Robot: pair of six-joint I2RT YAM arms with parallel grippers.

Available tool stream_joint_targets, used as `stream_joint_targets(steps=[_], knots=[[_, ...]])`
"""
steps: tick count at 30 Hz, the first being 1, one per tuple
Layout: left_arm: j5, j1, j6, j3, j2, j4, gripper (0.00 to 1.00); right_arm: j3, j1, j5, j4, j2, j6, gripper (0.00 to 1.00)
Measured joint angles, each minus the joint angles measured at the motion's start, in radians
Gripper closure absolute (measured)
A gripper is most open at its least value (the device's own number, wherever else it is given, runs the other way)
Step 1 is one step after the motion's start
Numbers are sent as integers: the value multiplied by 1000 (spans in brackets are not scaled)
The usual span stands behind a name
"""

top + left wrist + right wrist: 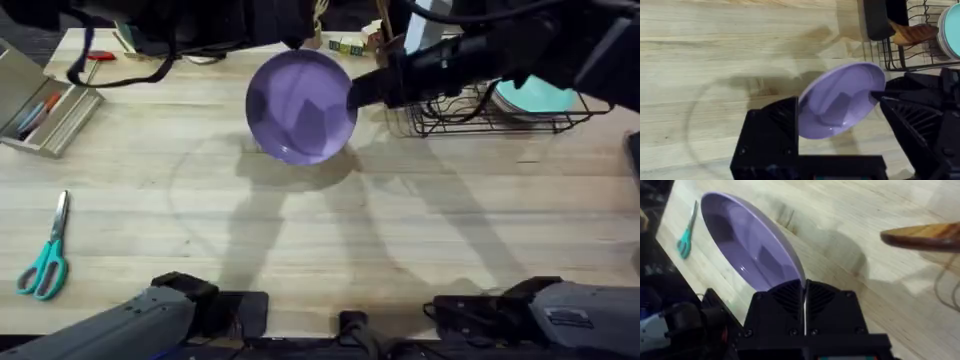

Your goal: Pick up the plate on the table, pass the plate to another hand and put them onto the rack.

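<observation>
Your right gripper (pixel 804 297) pinches the plate's (pixel 300 105) rim beside the rack (pixel 470 115), left fingers (pixel 772 132) spread, so the handover looks done; slot it upright next.

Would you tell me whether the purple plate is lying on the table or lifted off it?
Lifted. The plate hangs tilted above the table, casting a shadow below, its rim clamped in the right gripper.

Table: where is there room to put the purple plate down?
Bare table stretches from the scissors to the right edge, below the lifted plate. It is crowded at the rack with its teal plates, and by the tray.
</observation>
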Motion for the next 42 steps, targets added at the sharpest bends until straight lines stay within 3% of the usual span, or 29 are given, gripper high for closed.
stream_joint_targets(steps=[7,8,15,30,42], knots=[[0,0,-21,0,0,13,7,0,-36,42,-97,-127,-100,972],[0,0,-30,1,0,25,7,0,-93,81,-166,-188,-142,972],[0,0,-34,1,0,38,8,0,-206,107,-241,-305,-242,973],[0,0,-34,1,0,39,7,0,-346,110,-259,-378,-405,973],[0,0,-35,1,0,50,7,0,-527,111,-220,-479,-572,973]])
